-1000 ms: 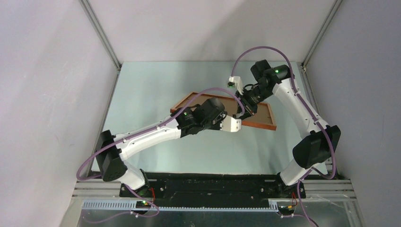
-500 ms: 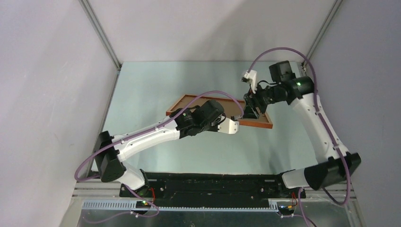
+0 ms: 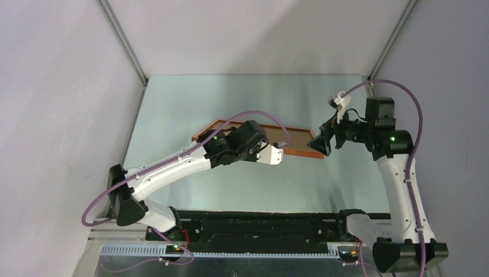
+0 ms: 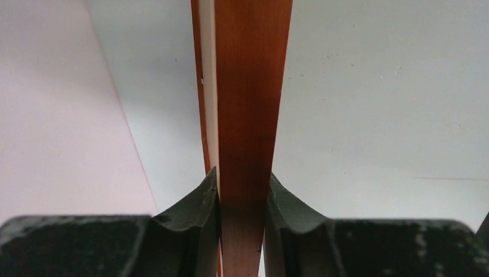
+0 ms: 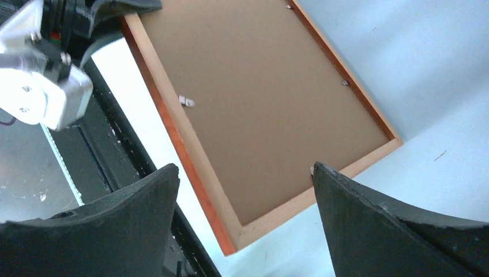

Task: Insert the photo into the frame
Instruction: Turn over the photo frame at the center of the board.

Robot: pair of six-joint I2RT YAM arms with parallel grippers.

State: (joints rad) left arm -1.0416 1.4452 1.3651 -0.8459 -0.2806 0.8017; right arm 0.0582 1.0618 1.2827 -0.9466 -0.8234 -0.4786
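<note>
Nearest the arm bases, the frame point(image 4: 249, 98) is pinched on its near moulding by the left fingers point(image 4: 193, 203), clenched on the wood from both sides; a pale strip is seen beside the moulding in the left wrist view, but it cannot be told whether that is the photo's edge. In the overhead view the frame has been drawn leftward across the table point(image 3: 190, 98) over the last second, and it is now borne by the left arm alone; whether its far edge rests on the table cannot be told.

Just off the frame's right-hand corner, the right fingers point(image 5: 134, 210) are spread wide and grasp nothing; a second ago they were closed over the frame's right part, and since then they have been released and pulled back to the right, clear of the wood.

From the right wrist view the frame is shown back-side up, filled by the brown backing board point(image 5: 259, 115), with small clips point(image 5: 184, 101) along the inner rim; the photo itself is not seen anywhere, so its place cannot be confirmed.

The release is judged to leave the right arm free for the next step, with the frame steadied by the left.
</note>
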